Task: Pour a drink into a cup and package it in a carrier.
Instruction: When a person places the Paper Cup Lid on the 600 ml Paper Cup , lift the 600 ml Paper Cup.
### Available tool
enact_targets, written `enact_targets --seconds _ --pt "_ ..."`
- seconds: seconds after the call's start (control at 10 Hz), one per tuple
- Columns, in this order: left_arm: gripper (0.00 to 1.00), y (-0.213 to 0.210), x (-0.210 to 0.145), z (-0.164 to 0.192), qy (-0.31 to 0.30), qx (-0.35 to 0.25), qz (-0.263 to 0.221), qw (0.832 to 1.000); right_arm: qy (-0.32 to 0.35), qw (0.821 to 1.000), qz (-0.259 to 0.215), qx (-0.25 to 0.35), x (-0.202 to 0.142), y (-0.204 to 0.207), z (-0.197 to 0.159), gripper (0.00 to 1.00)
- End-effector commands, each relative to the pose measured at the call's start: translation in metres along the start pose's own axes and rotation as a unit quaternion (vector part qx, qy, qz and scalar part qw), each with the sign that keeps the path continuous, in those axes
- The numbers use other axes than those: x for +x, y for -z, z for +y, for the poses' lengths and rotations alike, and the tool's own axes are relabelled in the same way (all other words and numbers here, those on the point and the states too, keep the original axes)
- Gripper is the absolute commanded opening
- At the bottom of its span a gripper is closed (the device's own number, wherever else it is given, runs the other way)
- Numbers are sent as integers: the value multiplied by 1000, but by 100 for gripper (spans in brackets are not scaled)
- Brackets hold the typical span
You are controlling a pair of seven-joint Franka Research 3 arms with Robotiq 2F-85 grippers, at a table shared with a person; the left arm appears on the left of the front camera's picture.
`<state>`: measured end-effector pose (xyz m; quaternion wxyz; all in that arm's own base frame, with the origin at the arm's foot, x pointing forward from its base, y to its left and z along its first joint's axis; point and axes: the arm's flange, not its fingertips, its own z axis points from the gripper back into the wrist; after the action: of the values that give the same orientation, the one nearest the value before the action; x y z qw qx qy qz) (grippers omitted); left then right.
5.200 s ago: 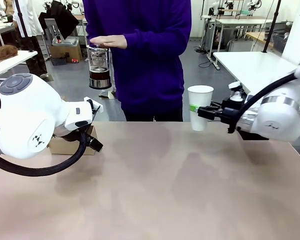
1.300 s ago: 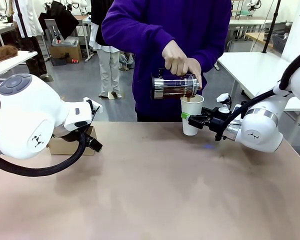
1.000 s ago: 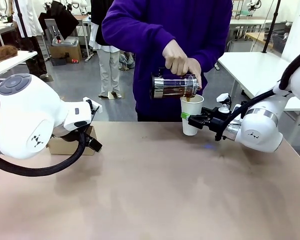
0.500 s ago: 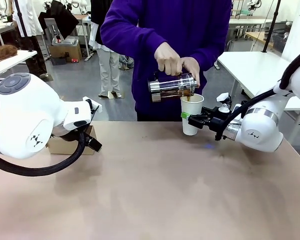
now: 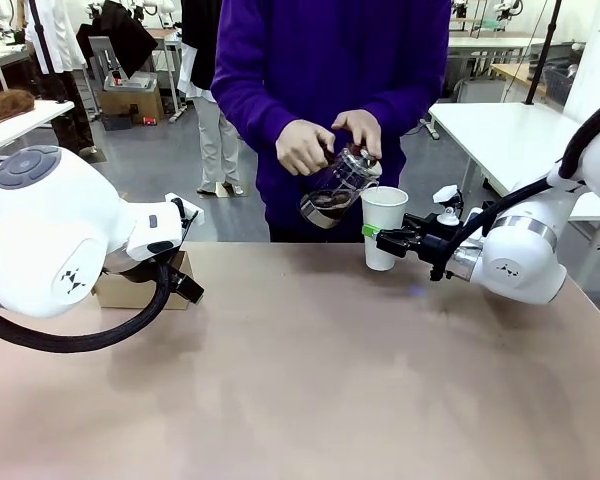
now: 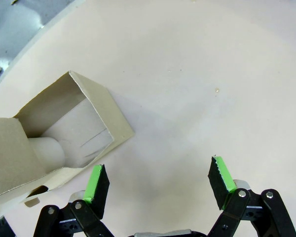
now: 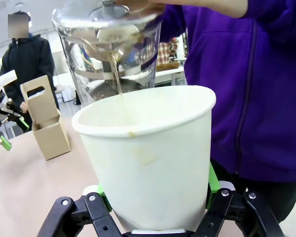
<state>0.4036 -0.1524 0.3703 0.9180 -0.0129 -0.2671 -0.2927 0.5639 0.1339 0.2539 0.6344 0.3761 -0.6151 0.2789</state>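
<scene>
The person has tipped the jug back from level toward upright, so it now sits at 10 o'clock of the cup. A thin thread of the drink runs in, so pouring is judged nearly complete and packaging comes next. The right gripper pinches the cup from 3 o'clock. The left gripper is spread and empty, with the carrier at its 10 o'clock on the counter.

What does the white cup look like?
The cup is tall, plain white paper, wider at the top, with no lid. It is upright over the far side of the table, clamped low between the green pads of the right gripper. A person tilts a clear jug over its rim, and a thin brown stream runs in. Small brown spots mark its outer side.
</scene>
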Motion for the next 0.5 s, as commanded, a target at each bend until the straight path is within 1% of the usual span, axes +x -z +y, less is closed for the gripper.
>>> enact_targets --seconds 0.0,0.4 --pt "100 0 0 0 -1 -1 -1 1000 -3 1000 5 -2 4 1 2 80" --pt "100 0 0 0 -1 -1 -1 1000 -3 1000 5 -2 4 1 2 80"
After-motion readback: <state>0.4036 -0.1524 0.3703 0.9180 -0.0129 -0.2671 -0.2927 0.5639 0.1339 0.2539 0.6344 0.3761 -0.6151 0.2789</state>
